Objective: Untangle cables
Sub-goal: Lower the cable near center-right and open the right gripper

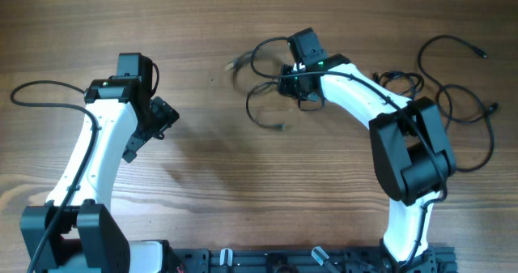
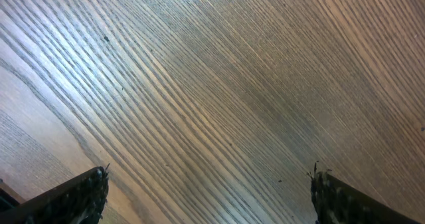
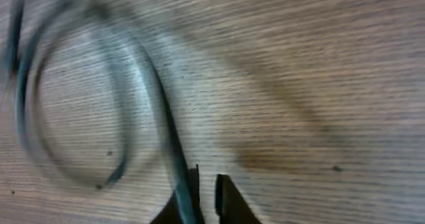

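Right now the cables (image 1: 265, 85) lie in 3 lots across the middle and right of the table (image 1: 243, 192): a looped tangle just right of the middle, a small coil beside it, and looser strands (image 1: 405, 80) spread toward the far right corner. The right tool (image 1: 301, 91) sits in the tangle. From its wrist view, the right tool (image 3: 207, 184) has its fingers drawn almost together, clenched on 1 blurred strand (image 3: 169, 137) that curls away in a loop. The left tool (image 1: 158, 119) hangs over bare wood near the left edge, well apart from any strand, released, with its fingertips (image 2: 86, 196) spread wide.
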You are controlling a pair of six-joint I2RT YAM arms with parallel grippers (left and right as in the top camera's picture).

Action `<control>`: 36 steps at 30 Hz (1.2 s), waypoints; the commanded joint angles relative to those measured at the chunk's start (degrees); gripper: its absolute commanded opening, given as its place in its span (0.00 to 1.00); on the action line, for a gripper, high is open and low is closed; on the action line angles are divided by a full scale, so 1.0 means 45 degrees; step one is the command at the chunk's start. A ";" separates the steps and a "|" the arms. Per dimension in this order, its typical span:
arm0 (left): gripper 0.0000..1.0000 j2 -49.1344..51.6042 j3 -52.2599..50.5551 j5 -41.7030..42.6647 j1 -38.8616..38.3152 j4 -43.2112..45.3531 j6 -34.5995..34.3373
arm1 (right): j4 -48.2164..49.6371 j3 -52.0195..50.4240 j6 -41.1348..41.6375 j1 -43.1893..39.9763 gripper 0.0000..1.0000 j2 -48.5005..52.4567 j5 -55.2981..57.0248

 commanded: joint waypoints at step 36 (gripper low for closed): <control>1.00 0.0044 -0.0083 -0.0248 0.0053 0.0000 0.0024 | -0.1112 0.0491 -0.4507 0.2103 0.68 -0.2157 0.0044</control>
